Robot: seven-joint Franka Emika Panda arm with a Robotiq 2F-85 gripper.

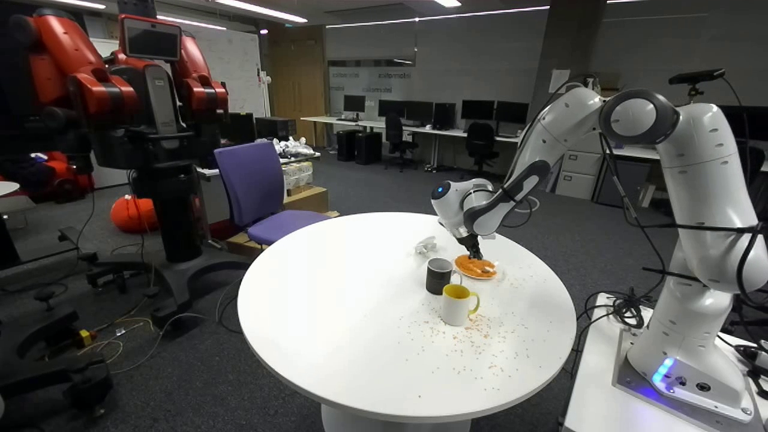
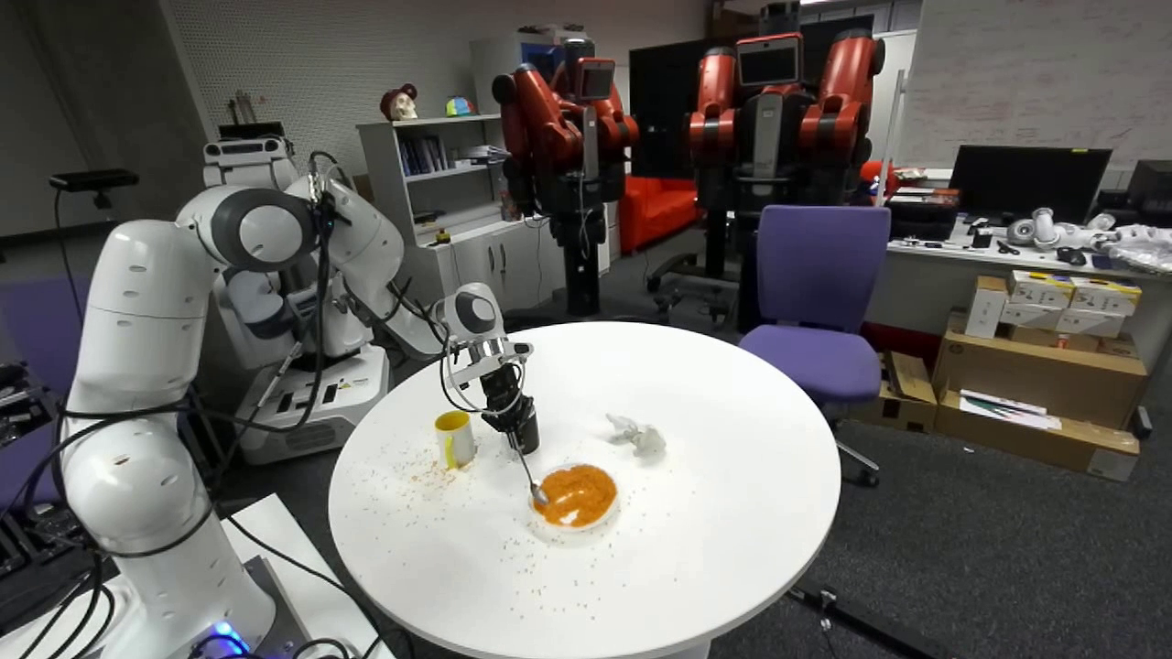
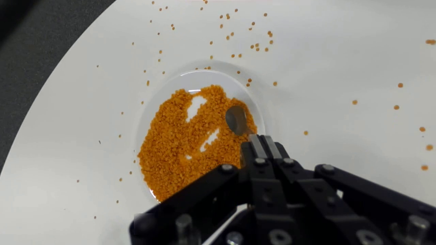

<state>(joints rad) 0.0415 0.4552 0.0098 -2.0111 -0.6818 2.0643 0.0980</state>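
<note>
Spoon [image 3: 235,119]: grasped by the end effector [image 3: 261,137], slanting down over orange grains [image 3: 177,146] on the white plate [image 3: 204,78], contact unclear. Already in place; seemingly yet to scoop, no load visible.

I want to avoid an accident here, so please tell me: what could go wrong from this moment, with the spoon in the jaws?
Grains could spill: the spoon is near the rim of the plate, and some already lie on the table.
The spoon might twist, because the jaws are shut on its slim handle.
A sideways move could knock over the dark mug, which stands near the plate.
</note>
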